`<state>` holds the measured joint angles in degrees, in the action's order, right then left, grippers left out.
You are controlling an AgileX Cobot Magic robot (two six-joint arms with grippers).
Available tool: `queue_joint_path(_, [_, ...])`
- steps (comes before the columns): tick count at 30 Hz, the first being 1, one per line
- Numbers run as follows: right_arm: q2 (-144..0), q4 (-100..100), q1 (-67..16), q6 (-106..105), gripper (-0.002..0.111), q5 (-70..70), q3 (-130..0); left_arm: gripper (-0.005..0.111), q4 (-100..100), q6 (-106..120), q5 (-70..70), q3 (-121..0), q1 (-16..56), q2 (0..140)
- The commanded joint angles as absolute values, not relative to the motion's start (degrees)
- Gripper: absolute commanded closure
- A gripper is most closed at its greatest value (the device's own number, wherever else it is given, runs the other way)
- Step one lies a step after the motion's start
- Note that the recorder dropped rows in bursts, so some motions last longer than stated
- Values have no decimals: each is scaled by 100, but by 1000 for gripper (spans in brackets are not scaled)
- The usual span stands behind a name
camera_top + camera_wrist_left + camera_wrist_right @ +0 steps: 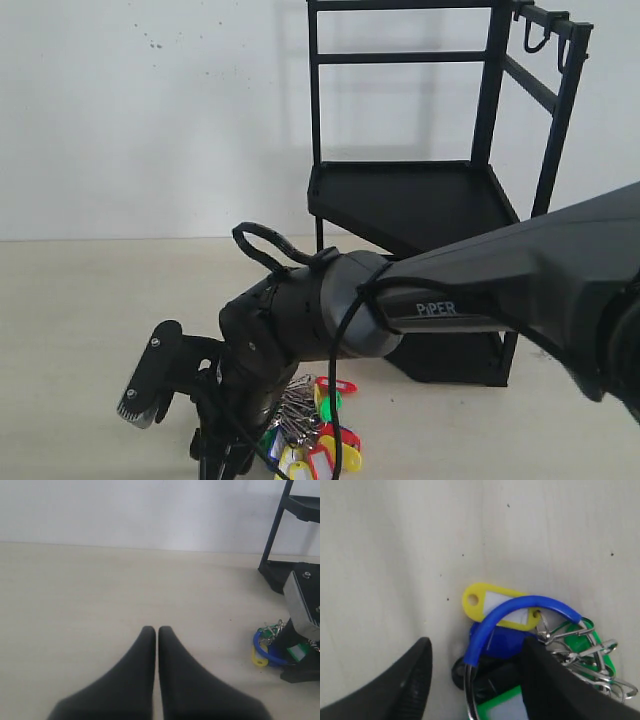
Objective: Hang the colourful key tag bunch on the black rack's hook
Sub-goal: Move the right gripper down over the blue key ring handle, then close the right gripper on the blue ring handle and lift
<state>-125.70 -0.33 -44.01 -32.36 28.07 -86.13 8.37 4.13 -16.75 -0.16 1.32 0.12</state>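
Observation:
The colourful key tag bunch (318,430) lies on the table in front of the black rack (430,190). Its blue-coated loop (520,607) arches up over a yellow tag (490,605), with green tags and silver rings beside it. My right gripper (477,647) is low over the bunch and open, one finger on each side of the loop's end. In the exterior view that gripper (225,455) reaches down at the bottom left. A thin black hook (537,40) hangs from the rack's top rail, a second one (563,55) beside it. My left gripper (158,629) is shut on nothing, away from the bunch (267,647).
The right arm (480,290) stretches across in front of the rack's lower tray. The rack's foot (280,577) stands close behind the bunch. A white wall (150,110) backs the pale table (100,310).

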Motion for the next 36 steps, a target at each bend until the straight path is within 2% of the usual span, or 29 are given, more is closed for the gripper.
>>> queue_joint_path(1, [-12552, 46, -4379, -3176, 66, 2555, -8645, 102, 809, 433, -1680, 0, 119, 0])
queue_joint_path(6, [-12641, 46, -4379, -3138, 61, 2543, -8645, 102, 809, 433, -1680, 0, 119, 0])
queue_joint_path(16, [-12749, 46, -4379, -2982, 61, 2477, -8645, 102, 809, 433, -1680, 0, 119, 0])
queue_joint_path(18, [-12749, 46, -4379, -2938, 66, 2477, -8645, 102, 809, 433, -1680, 0, 119, 0])
queue_joint_path(27, [-12749, -130, -4379, -2938, 108, 2841, -8645, 102, 809, 433, -1680, 0, 119, 0])
queue_joint_path(36, [-12665, -143, -4379, -2748, 108, 2978, -8645, 102, 809, 433, -1680, 0, 119, 0])
